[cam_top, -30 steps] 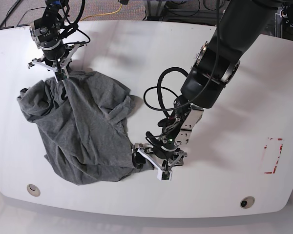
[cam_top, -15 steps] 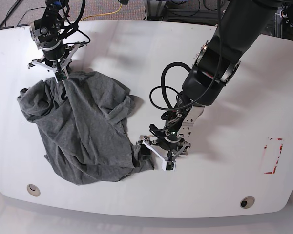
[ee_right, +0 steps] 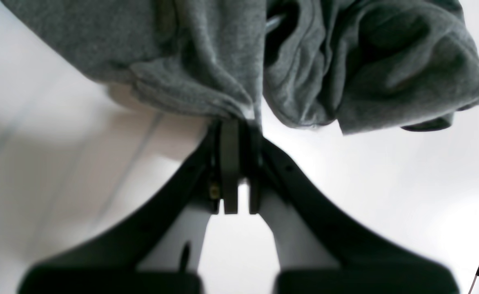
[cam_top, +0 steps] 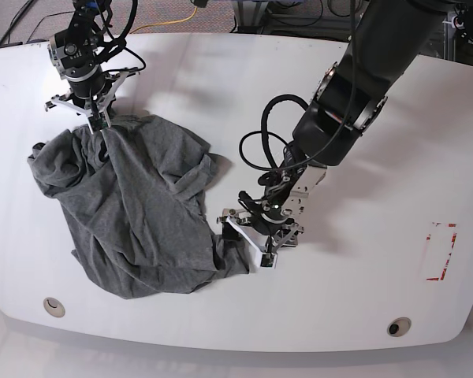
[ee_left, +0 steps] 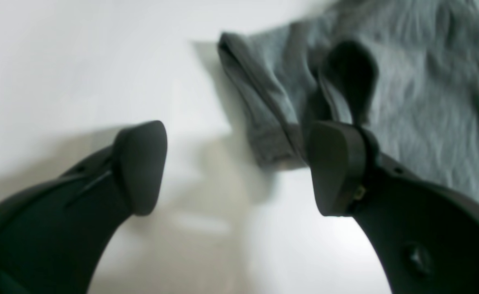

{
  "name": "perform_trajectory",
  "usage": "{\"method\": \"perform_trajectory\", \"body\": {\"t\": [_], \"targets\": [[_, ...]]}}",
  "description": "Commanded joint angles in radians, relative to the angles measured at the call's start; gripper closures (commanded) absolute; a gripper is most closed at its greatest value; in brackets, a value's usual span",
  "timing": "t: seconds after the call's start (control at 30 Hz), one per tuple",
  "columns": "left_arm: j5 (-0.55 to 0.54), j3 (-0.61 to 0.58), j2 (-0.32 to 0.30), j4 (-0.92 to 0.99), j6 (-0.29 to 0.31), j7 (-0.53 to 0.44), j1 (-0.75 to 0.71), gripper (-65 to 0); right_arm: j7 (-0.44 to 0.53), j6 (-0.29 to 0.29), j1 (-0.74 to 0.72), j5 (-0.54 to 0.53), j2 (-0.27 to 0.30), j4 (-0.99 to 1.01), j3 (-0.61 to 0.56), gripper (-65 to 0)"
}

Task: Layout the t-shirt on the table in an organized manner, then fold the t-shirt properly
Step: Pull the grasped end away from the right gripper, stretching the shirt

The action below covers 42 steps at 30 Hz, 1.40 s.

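The t-shirt (cam_top: 134,209) lies crumpled on the left half of the table (cam_top: 378,260), bunched and wrinkled. At its far left edge the right gripper (cam_top: 98,124) is clamped tight on a fold of grey cloth. The left gripper (cam_top: 256,244) sits at the shirt's near right corner with its jaws spread wide, one finger (ee_left: 337,167) touching the hem, gripping nothing.

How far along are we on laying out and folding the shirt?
Early. Done: the right gripper is shut on a bunched edge of the t-shirt at its far side. In hand: the left gripper is open at the near corner hem, gripping nothing. Left: spreading the crumpled heap flat on the table, then every fold.
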State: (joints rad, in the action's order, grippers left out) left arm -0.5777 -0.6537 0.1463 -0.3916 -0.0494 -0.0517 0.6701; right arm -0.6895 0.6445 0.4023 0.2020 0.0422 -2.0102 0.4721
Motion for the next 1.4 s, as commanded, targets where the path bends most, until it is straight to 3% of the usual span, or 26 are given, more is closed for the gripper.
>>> {"method": "perform_trajectory", "body": {"t": [0.0, 0.23, 0.77, 0.9, 1.17, 1.37], "targets": [[-0.006, -0.018, 0.011, -0.013, 0.006, -0.015, 0.03, -45.8, 0.017, -0.005, -0.003, -0.009, 0.008, -0.016, 0.004, 0.0], [-0.005, -0.028, 0.011, -0.013, 0.004, -0.015, 0.023, -27.4, 0.017, -0.005, -0.003, -0.011, 0.008, -0.016, 0.004, 0.0], [0.0, -0.028, 0.011, -0.014, -0.016, -0.015, 0.024, -0.3, 0.017, -0.005, 0.001, -0.011, 0.006, -0.017, 0.004, 0.0], [0.0, -0.028, 0.011, -0.022, -0.048, -0.015, 0.02, 0.0, 0.017, -0.005, -0.001, -0.011, 0.006, -0.017, 0.004, 0.0], [0.0, -0.028, 0.006, -0.062, -0.048, -0.015, -0.005, 0.0, 0.017, -0.005, 0.002, -0.011, 0.006, -0.017, 0.004, 0.0], [0.0, -0.028, -0.086, -0.237, -0.05, 0.009, -0.091, 0.0, 0.017, -0.004, 0.005, -0.011, 0.005, -0.017, 0.004, 0.0]]}}
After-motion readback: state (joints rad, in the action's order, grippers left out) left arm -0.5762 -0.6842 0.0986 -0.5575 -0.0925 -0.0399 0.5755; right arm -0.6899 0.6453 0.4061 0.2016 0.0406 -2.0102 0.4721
